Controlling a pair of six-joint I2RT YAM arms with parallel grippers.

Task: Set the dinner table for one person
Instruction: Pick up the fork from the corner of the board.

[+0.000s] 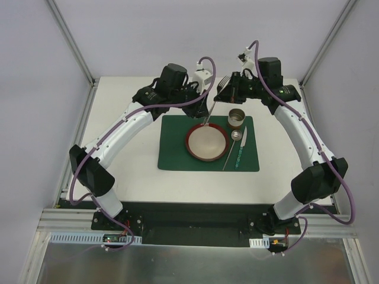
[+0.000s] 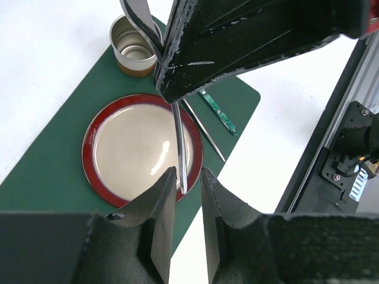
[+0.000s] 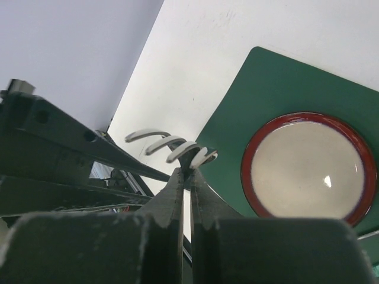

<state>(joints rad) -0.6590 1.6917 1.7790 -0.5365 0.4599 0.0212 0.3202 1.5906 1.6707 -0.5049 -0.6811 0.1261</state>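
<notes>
On green mat (image 1: 173, 158), empty can (image 1: 237, 118) & plate (image 1: 190, 151) (red rim); R fingers (image 3: 173, 204) tight on fork (image 3: 142, 135), L fingers (image 2: 161, 204) ajar.

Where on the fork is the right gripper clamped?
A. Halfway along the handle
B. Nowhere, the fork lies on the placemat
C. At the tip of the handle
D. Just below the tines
D: in the right wrist view the right gripper is shut on the fork, with the tines fanning out just past its fingertips.

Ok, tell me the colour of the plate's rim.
The plate has a dark red rim; the left wrist view shows it best.
</notes>
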